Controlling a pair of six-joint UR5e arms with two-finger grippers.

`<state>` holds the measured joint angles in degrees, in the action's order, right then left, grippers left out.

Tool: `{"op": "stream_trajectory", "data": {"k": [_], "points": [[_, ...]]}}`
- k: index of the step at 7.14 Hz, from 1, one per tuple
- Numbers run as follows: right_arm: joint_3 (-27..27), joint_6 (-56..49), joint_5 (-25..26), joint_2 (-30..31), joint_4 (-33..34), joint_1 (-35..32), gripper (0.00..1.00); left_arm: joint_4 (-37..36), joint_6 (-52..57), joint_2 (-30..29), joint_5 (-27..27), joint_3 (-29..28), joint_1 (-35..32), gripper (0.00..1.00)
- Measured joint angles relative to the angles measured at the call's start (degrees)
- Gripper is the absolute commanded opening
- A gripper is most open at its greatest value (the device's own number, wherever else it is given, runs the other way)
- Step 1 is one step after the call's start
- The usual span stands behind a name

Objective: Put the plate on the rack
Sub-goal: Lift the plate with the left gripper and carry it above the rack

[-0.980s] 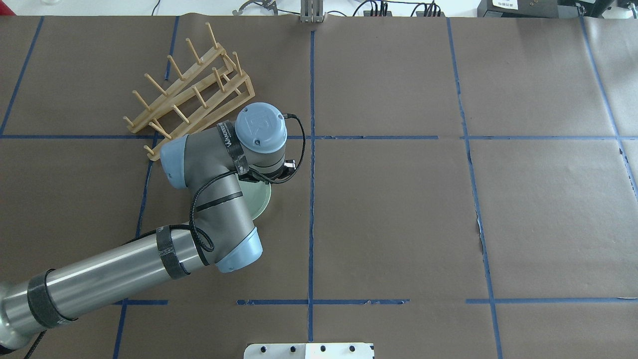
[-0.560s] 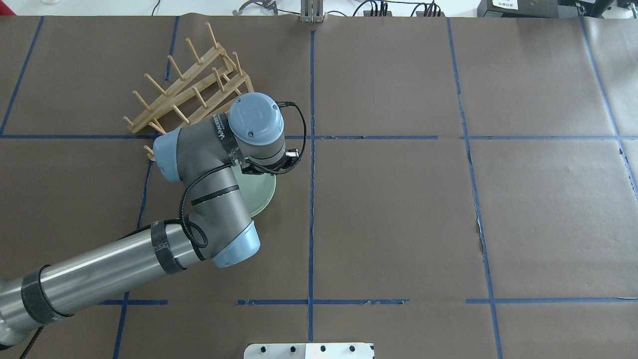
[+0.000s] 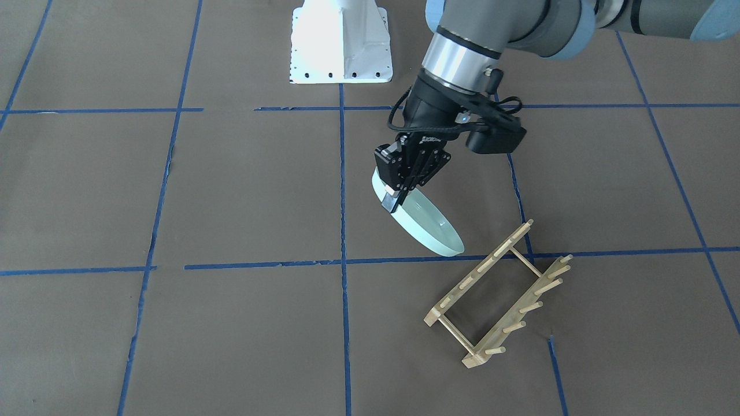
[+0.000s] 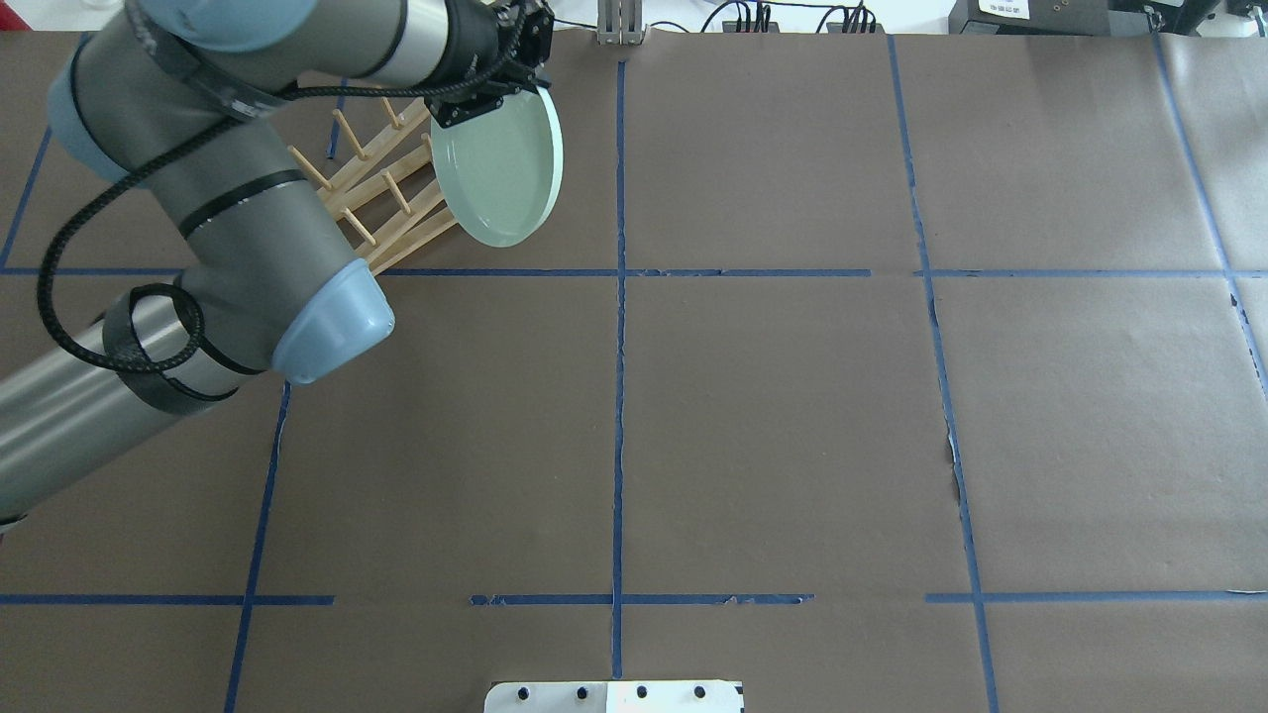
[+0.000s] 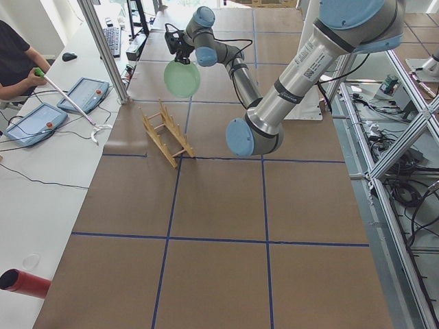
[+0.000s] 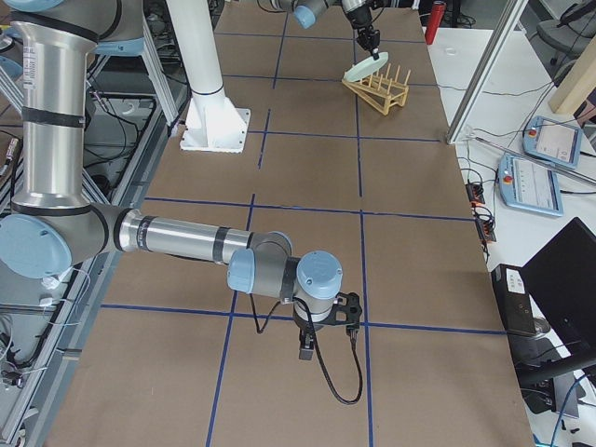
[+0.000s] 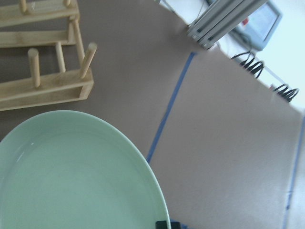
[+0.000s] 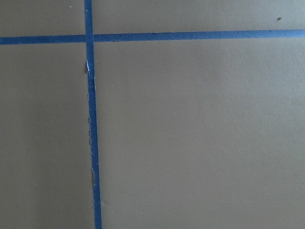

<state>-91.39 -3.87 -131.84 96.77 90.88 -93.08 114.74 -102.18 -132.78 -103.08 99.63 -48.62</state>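
The left claw (image 3: 392,199) is clamped on the rim of the mint-green plate (image 3: 430,228), one finger on each face. In the overhead view that grip sits at about 12 o'clock on the plate's outline. The plate hangs from this single edge hold and looks clear of the bench (image 3: 231,190), up in the air close to the wooden dish rack (image 3: 497,294).

I would judge the plate stiff and fairly light, but smooth and glossy, so it may be slippery under the pads. If it is ceramic, it would chip from a drop or a knock against a peg. The rim is the sensible place to hold it because it leaves the opposite edge free to go down between the pegs. With all the weight hanging out from the pinch, though, a quick swing could twist it in the grip.

In the front-facing view the plate is tilted, neither flat nor on edge, with its hollow face turned up. Its foreshortened outline runs from 10 to 4 o'clock. The rack lies at 4 o'clock from it, apart, with its rails running roughly 8 to 2 o'clock and its pegs upright. The plate probably needs to be tipped nearer vertical, with its face set across the rails.

The right claw (image 6: 307,346) hangs over bare bench well away, and I cannot tell how its fingers stand.
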Motion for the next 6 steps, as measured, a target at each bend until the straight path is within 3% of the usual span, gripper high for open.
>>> {"op": "stream_trajectory", "data": {"k": [3, 6], "points": [[0.1, 0.0, 0.0, 0.0, 0.0, 0.0, 1.0, 24.1, -5.1, 6.1, 0.1, -5.4, -7.8, 0.0], [0.1, 0.0, 0.0, 0.0, 0.0, 0.0, 1.0, 39.2, -6.8, 6.6, 1.2, -16.2, -10.5, 0.0]]}}
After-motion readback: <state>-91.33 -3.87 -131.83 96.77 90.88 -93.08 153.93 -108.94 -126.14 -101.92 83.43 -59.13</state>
